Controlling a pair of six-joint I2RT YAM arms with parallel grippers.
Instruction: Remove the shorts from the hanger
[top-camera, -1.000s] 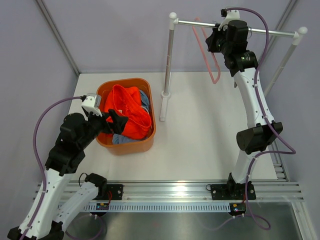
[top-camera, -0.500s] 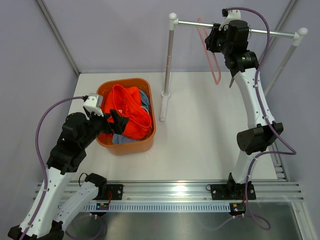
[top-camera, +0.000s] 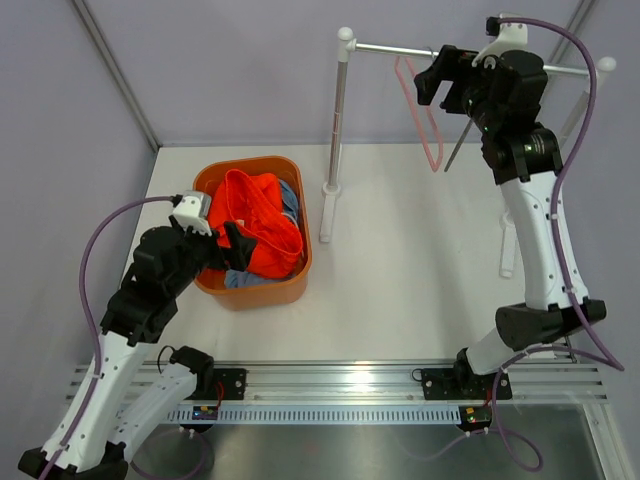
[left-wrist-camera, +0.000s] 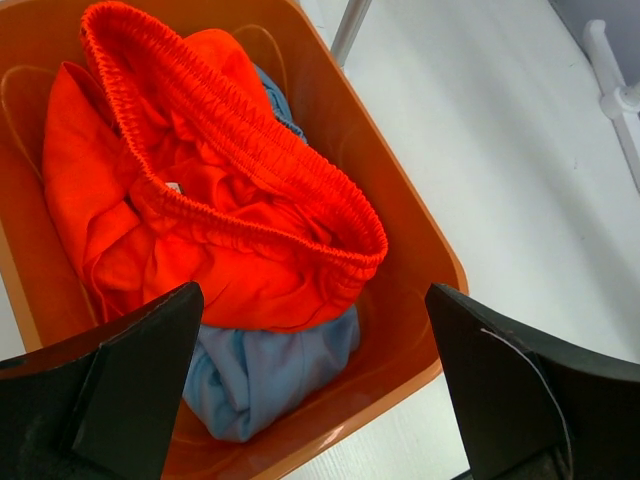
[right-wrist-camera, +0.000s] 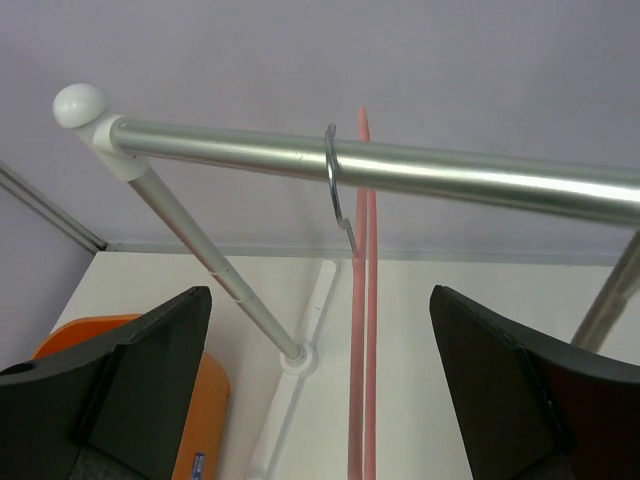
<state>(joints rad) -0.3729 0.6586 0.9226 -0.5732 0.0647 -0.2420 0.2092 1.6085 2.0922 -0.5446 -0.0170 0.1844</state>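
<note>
Left wrist view: the orange shorts (left-wrist-camera: 230, 215) lie heaped over the light blue shorts (left-wrist-camera: 265, 375) inside the orange basket (left-wrist-camera: 395, 195). I see the left gripper (left-wrist-camera: 312, 300) poised above them, fingers spread wide, holding nothing. The right gripper (right-wrist-camera: 320, 300), jaws likewise apart, faces the pink hanger (right-wrist-camera: 360, 330) hooked on the rail (right-wrist-camera: 480, 180).

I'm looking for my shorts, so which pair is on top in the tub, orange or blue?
The orange shorts are on top, waistband showing. The light blue shorts lie underneath, only peeking out near the wall of the tub.
</note>
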